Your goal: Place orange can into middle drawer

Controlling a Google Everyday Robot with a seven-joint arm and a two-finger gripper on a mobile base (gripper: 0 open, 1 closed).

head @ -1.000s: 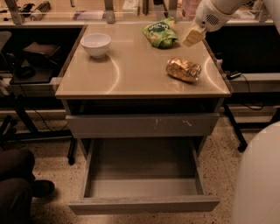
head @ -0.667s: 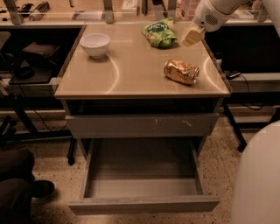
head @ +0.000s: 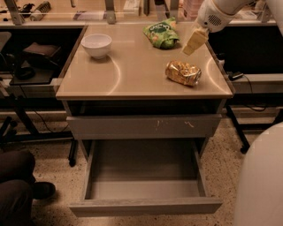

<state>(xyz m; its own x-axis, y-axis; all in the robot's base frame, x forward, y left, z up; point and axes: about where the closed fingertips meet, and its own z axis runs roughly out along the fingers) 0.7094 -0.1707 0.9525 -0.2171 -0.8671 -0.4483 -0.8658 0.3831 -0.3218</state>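
The gripper [head: 195, 42] is hovering over the far right part of the table [head: 132, 81], hanging from the white arm [head: 216, 13] that is reaching in from the top right corner and pointing down and to the left; whether it is clenched or released I cannot tell. Just near of it and a little left, apart from it, the can [head: 183, 73] is lying on its side on the tabletop, its crumpled gold-orange skin catching the light, close to the right edge. Left of the gripper and slightly farther back, the green bag [head: 162, 33] is sitting near the far edge of the table. Well to the left, a white bowl [head: 96, 45] is standing upright at the far left of the top. Under the tabletop a dark gap is showing, and below it a closed grey front [head: 141, 126] with small pale scratches is sitting flush. Beneath that, the drawer [head: 146, 206] is standing pulled out toward the near side, its plain front panel nearest and its grey floor bare. At the near right a large white rounded body [head: 263, 181] is filling the corner, and at the near left a dark trouser leg and shoe [head: 20, 194] are resting on the speckled floor [head: 221, 163]
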